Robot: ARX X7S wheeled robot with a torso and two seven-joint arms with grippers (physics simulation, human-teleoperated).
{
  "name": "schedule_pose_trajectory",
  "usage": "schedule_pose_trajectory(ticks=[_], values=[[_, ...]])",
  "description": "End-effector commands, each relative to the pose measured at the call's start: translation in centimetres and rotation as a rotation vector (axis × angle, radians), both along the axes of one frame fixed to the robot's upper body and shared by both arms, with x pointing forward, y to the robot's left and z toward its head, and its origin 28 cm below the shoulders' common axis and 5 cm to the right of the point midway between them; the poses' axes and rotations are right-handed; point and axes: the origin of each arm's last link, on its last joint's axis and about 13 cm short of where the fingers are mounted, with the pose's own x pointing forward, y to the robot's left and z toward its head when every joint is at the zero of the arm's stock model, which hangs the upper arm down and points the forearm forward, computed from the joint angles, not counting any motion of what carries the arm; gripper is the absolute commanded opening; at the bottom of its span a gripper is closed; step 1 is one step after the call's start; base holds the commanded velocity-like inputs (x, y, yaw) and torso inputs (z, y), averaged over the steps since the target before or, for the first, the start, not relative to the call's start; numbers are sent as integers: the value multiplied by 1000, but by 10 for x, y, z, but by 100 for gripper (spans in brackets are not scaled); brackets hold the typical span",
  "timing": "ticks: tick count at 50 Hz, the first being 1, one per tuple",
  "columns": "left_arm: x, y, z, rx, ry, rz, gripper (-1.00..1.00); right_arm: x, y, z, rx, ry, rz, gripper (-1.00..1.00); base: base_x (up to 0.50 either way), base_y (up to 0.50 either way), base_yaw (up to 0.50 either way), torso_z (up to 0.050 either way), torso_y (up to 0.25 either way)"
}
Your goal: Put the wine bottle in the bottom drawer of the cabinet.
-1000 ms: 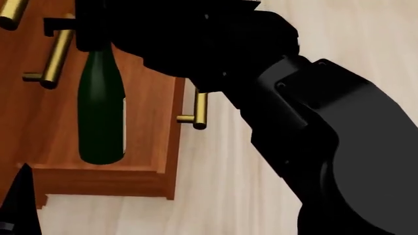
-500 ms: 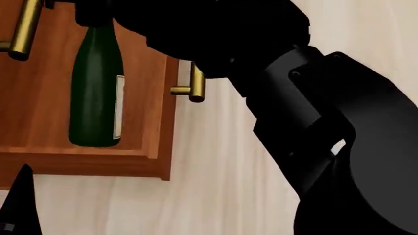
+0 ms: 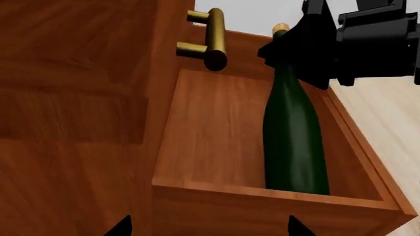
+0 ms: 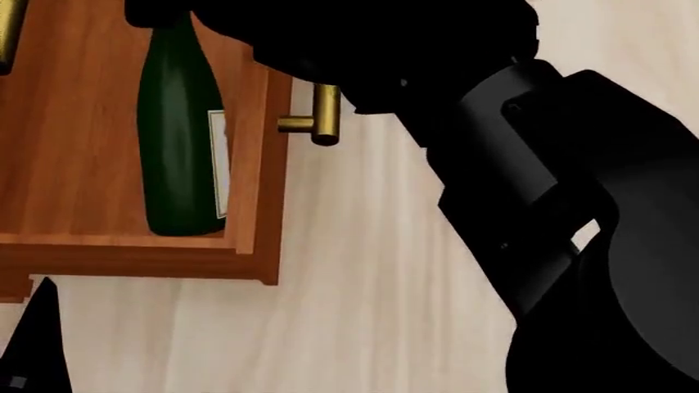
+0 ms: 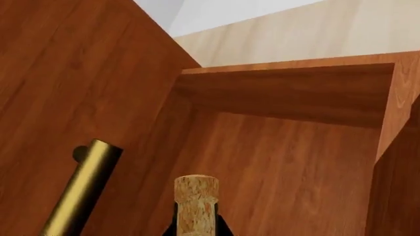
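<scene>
Left pincer: only two dark tips show in its wrist view, well apart, so wide open w/ nothing held. Wine bottle lies lengthwise inside the bottom drawer, neck toward the right pincer, which clamps it; right arm's nearer. Right wrist view shows the cork; head view shows the label.

Pale, cream-toned wood-grain floor fills the room, with a plain light wall behind.
</scene>
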Motion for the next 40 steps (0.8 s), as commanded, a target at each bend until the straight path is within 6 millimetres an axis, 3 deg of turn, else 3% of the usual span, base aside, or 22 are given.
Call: schedule_pose_trajectory(ticks=[1, 3, 4, 17, 26, 40], values=[[0, 1, -1, -7, 1, -1, 100, 1, 10, -62, -186, 143, -35, -100, 0, 3, 5, 0, -11], [0, 1, -1, -7, 1, -1, 100, 1, 9, -62, -186, 148, -36, -100, 6, 3, 5, 0, -11], [0, 1, -1, -8, 2, 0, 100, 1, 9, -62, -186, 151, -38, 100, 0, 3, 5, 0, -11], [1, 1, -1, -9, 4, 0, 100, 4, 5, -67, -195, 169, -78, 100, 10, 6, 10, 0, -17], [1, 1, -1, -9, 2, -1, 100, 6, -1, -58, -220, 167, -151, 100, 6, 6, 9, 0, -16], [0, -1, -1, -8, 4, -9, 100, 0, -19, -34, -511, 174, -286, 100, 2, 1, 2, 0, -10]])
